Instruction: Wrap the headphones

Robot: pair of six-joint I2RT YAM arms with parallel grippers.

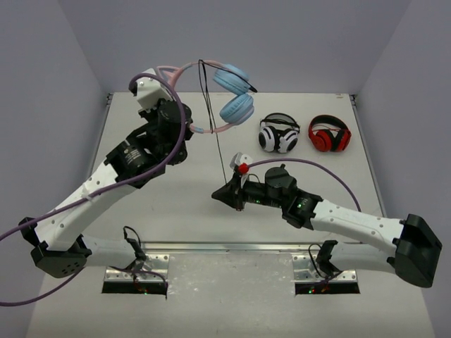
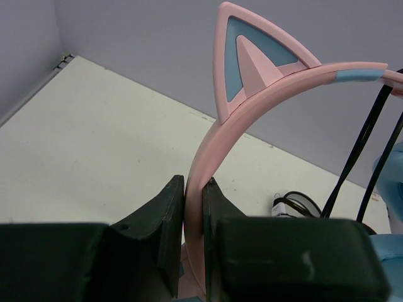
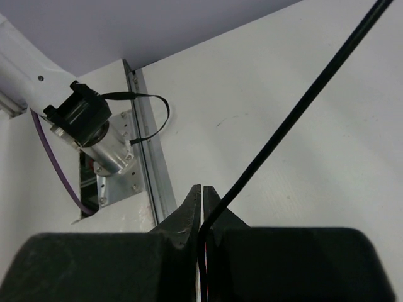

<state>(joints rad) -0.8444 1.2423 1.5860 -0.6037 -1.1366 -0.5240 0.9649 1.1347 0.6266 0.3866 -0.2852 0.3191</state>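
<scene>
Two arms share one pair of headphones here. At the left of the overhead view the left claw (image 2: 194,196) is pinched tight on the pink headband, its dark fingers pressed against both sides of the band just below a cat ear (image 2: 252,60). The headphones (image 1: 233,79) are held up off the worktop (image 1: 169,211) in the upper middle of that view, the light-blue earcups showing against the back wall and the worktop, one cup below the other. From the top of the band the thin black cable (image 1: 211,120) runs down in a fairly straight line toward the centre of the frame. There the right claw (image 3: 202,196) is squeezed fully together on it. Its wrist view shows the cable bending out from between the fingertips and stretching to the upper right. Farther right, a white-and-black pair (image 1: 278,134) and a red-and-black pair (image 1: 329,134) lie side by side on the worktop, near each other but not touching, apart from both claws.
</scene>
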